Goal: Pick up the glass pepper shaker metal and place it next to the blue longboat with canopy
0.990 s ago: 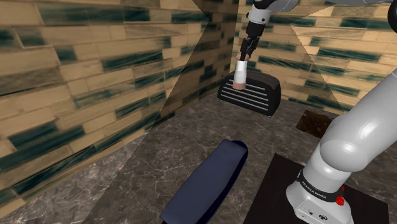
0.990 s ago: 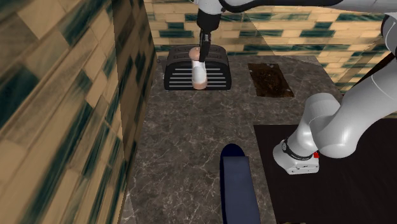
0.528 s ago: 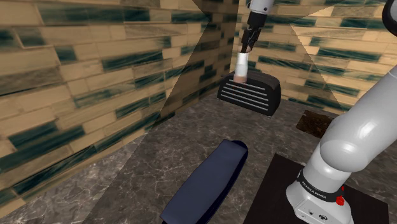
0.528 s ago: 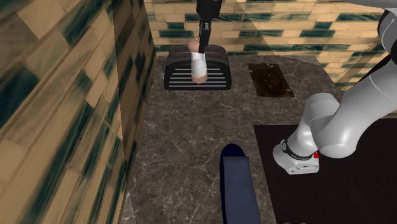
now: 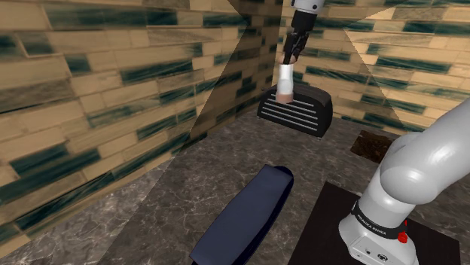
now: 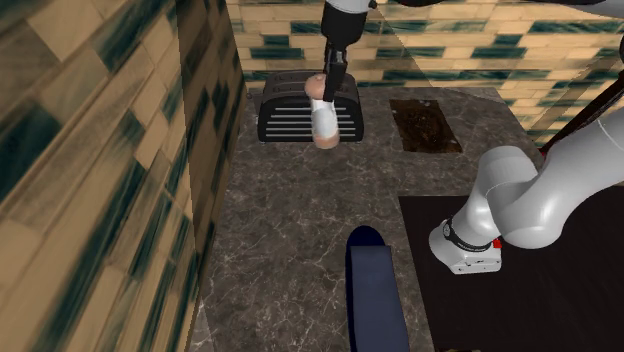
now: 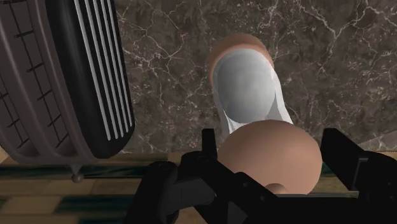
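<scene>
Change since a second ago: shaker (image 6: 323, 122), carried by the gripper (image 6: 329, 93), has shifted slightly toward the second exterior view's right, and now leans more.

- Gripper (image 5: 288, 60): black, fingers clamped on the shaker's upper end. In the wrist view the fingers (image 7: 345, 154) press either side of the tan cap, gripper (image 7: 273, 162) pointing down at the counter.
- Shaker (image 5: 285, 81): pale body, tan cap and tan base. It hangs in the air, clear of the counter (image 5: 226, 154), with its lower end in front of the box's upper edge in the shoulder view. In the wrist view the shaker (image 7: 248, 95) hangs just beside the box (image 7: 63, 83), over bare counter (image 7: 331, 57).
- Box (image 5: 295, 111): black with white ribs, resting on the dark marbled counter at the tiled wall (image 5: 90, 90).
- Boat (image 5: 245, 211): dark blue and long, lying on the counter well apart from the box. It also appears in the second exterior view (image 6: 377, 295).
- Brown patch (image 6: 425, 125): set in the counter near the box, on the second exterior view's right.
</scene>
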Robot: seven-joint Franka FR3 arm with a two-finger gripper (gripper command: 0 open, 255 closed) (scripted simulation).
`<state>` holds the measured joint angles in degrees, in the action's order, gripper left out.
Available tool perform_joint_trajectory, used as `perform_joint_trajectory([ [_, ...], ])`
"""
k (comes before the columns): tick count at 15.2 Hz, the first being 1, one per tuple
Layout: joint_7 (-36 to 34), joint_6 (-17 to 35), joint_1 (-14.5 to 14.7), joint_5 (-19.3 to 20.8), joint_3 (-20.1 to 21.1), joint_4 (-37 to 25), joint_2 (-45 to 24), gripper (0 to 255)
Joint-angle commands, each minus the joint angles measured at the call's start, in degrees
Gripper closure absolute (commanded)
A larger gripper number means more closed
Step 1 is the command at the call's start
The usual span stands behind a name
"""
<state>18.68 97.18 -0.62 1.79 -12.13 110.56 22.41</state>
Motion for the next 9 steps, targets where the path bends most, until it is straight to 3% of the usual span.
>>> perform_joint_trajectory([
  [1,-2.8,-0.3,0.5,0.2,2.1,2.9,3.3,255],
  [9,-13.0,-2.0,2.8,-1.6,10.6,10.5,12.5,255],
])
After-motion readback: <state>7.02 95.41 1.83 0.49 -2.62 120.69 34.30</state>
